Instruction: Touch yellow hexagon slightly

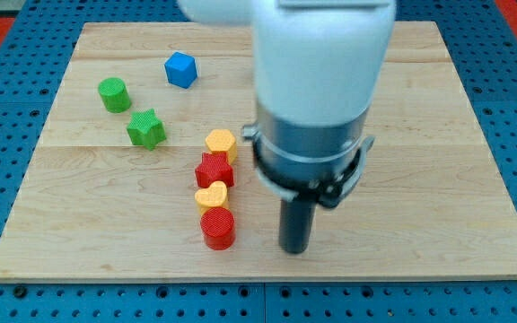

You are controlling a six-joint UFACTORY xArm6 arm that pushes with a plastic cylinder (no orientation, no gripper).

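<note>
Red cylinder (217, 228) sits just left of your claw, the bare rod tip (294, 249) with no jaws to open or shut, while the yellow hexagon (221, 143) up-left looks light and slidey, so nudge its right face.

Bright, even light falls from above, with no glare on the pale wooden board (438, 135). The blocks cast short, soft shadows. The large white arm (321, 63) near the lens is blurred; the blocks are fairly sharp, though the whole picture is low in detail.
</note>
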